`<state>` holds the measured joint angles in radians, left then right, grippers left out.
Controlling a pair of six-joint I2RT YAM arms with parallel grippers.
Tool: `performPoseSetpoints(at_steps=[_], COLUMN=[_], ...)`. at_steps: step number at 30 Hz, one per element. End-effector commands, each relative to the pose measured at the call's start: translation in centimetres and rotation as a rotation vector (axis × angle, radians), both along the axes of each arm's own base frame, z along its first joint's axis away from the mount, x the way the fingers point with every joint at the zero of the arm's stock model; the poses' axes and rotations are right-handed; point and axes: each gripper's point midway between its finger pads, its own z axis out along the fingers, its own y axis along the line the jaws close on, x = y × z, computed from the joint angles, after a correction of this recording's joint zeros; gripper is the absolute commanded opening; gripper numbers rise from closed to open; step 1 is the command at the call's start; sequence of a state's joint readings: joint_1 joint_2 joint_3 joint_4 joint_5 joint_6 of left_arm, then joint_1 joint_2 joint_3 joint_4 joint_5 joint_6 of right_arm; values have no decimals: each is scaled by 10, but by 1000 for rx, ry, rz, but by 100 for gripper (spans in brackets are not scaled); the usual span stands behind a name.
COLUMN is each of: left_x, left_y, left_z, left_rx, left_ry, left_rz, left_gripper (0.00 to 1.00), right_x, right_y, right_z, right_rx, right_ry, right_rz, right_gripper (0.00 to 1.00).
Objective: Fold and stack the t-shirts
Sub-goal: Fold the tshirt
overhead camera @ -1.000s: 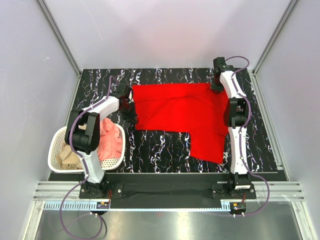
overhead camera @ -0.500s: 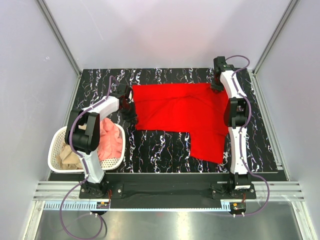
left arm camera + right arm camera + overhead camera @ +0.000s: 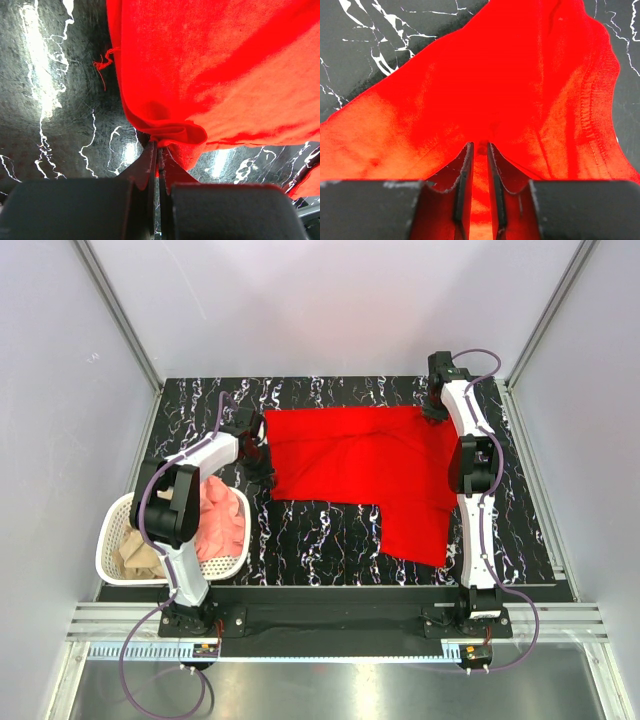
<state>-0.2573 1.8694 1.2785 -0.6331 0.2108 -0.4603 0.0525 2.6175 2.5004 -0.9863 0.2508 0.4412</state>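
From above: the red shirt (image 3: pixel 360 465) lies spread across the far half of the table (image 3: pixel 320 535), one flap reaching toward the near edge on the right. The left gripper (image 3: pixel 260 458) sits at the shirt's left edge and the right gripper (image 3: pixel 433 406) at its far right corner. A pink shirt (image 3: pixel 222 520) and a tan shirt (image 3: pixel 135 555) wait in the basket (image 3: pixel 108 540) at the left, not yet folded.

Left wrist: the left gripper (image 3: pixel 156 148) is pinched tight on a bunched lip of the red shirt (image 3: pixel 210 75), its fingers meeting with no gap. A loose thread (image 3: pixel 102 64) trails from the hem onto the table.

Right wrist: the right gripper (image 3: pixel 479 148) stands nearly closed, with the red shirt (image 3: pixel 520 80) showing between its fingers and tented up toward them – by the look of it not yet a grip on the cloth.

The step in hand appears to be the first fold of the red shirt. Once both edges are held, the next move likely calls for lifting the two together and carrying them across evenly – unequal pull would skew the crease.
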Motion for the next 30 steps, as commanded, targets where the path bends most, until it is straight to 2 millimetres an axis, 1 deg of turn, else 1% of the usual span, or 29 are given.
performPoseSetpoints(at_steps=[1,8,12,13,17,20,21,25,27,30], left_x=[7,5,5,5,5,5,5,5,5,5], left_y=[-9,-9,-11,-12,-13,-13,-14,-14,-14,-14], left_z=[6,4,5,5,4,4,4,4,4,4], left_rx=[-31,-31,-33,-34,-33,-33,-33,-33,-33,-33], left_ry=[-34,-28,-32,-33,-31,-29,-29,-31,-31,-32], left_rz=[-26,-26,-27,-27,-26,-27,-28,-26,-26,-24], left_gripper=[0,0,0,0,0,0,0,0,0,0], right_x=[7,5,6,7,7,6,5,0,-1,-1], right_y=[-3,-2,-2,1,1,2,2,3,3,2], right_z=[37,29,27,27,25,22,21,13,10,9], right_rx=[-1,6,9,19,25,32,33,33,32,27], right_ry=[-71,-55,-55,-58,-56,-47,-43,-18,-11,-10], right_rz=[-8,-2,0,3,0,2,3,2,6,7], right_gripper=[24,23,20,20,15,19,23,27,27,21])
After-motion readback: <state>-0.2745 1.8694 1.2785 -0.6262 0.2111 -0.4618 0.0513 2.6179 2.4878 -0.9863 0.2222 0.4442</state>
